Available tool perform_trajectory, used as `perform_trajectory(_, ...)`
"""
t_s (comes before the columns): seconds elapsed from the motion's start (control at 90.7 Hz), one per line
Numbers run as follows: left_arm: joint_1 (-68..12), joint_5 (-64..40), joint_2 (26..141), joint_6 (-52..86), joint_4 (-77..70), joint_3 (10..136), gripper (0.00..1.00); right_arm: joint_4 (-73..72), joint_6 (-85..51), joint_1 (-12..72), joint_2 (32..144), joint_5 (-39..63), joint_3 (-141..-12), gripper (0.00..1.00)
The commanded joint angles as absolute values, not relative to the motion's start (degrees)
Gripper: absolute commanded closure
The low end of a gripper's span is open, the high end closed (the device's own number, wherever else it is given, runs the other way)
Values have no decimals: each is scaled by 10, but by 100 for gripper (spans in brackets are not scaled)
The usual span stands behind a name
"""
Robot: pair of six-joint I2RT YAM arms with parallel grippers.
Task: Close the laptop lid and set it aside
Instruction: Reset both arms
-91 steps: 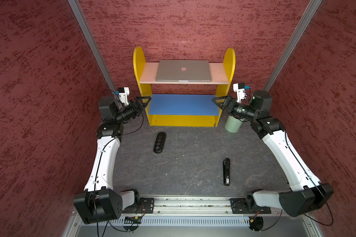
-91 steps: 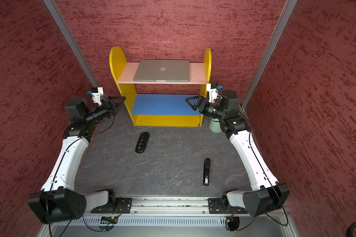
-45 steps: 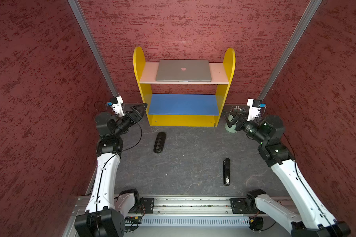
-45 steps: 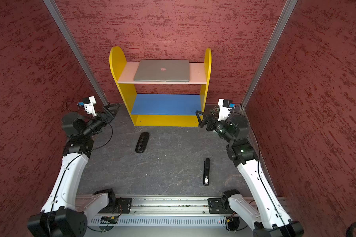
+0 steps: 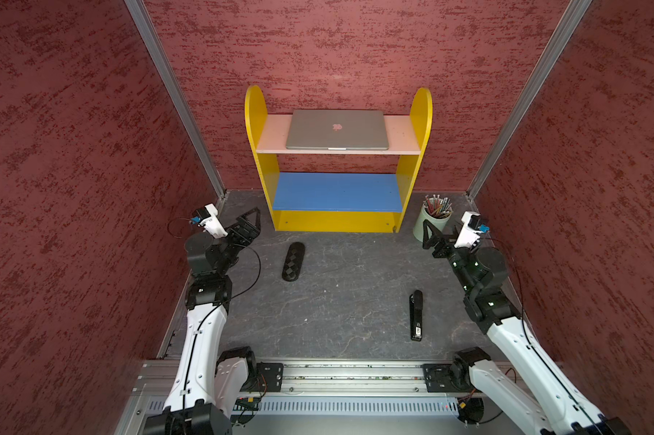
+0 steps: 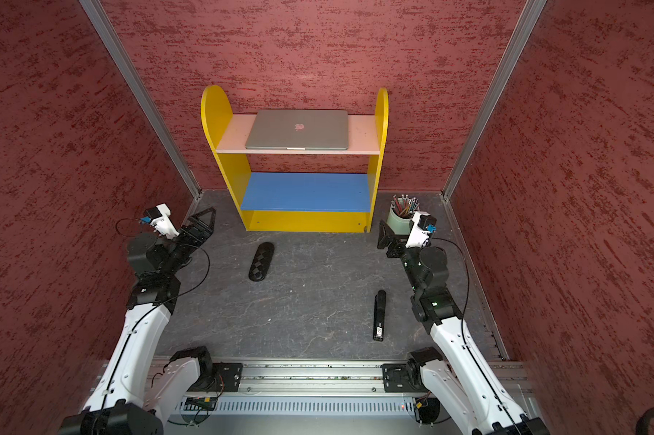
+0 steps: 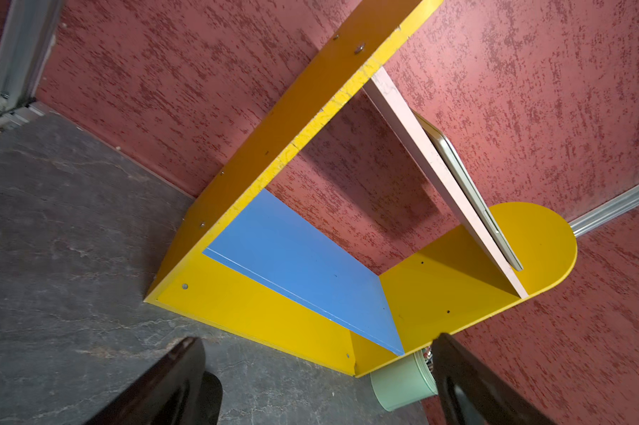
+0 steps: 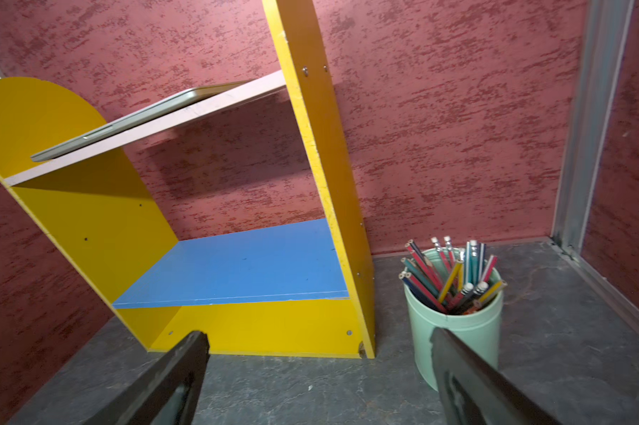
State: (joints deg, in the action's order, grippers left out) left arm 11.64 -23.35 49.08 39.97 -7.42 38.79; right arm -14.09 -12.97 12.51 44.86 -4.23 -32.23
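The silver-grey laptop (image 5: 336, 132) lies flat on the pink top shelf of a yellow shelf unit (image 5: 259, 165) at the back wall in both top views. The laptop lid (image 6: 297, 126) is down, with its small reddish logo facing up. Both wrist views show only the laptop's thin edge (image 7: 469, 191) (image 8: 137, 117). My left gripper (image 5: 250, 222) (image 7: 318, 340) hangs open and empty over the floor, left of the shelf's foot. My right gripper (image 5: 429, 235) (image 8: 318, 335) is open and empty to the right of the shelf, close to a pencil cup.
A mint-green cup of pencils (image 5: 432, 222) (image 8: 457, 331) stands by the shelf's right foot. A black oval case (image 5: 293, 261) lies left of centre on the grey floor. A black stapler (image 5: 415, 314) lies right of centre. The blue lower shelf (image 5: 336, 192) is bare. Red walls close in on three sides.
Both arms have drawn back and down from the sides of the shelf, out toward the side walls. The laptop has stayed where it was.
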Motion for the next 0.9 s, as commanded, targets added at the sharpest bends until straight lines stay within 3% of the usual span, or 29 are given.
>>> perform_trajectory(0.0, 123, -183, 475, 380, -111, 367, 0, -203, -101, 122, 445, -120, -298, 2)
perform_trajectory(0.298, 123, -108, 459, 373, -131, 308, 0, -249, -100, 115, 471, -217, -233, 2)
perform_trajectory(0.893, 96, 66, 473, 317, -251, 154, 0, -385, -136, 99, 591, -289, -156, 2)
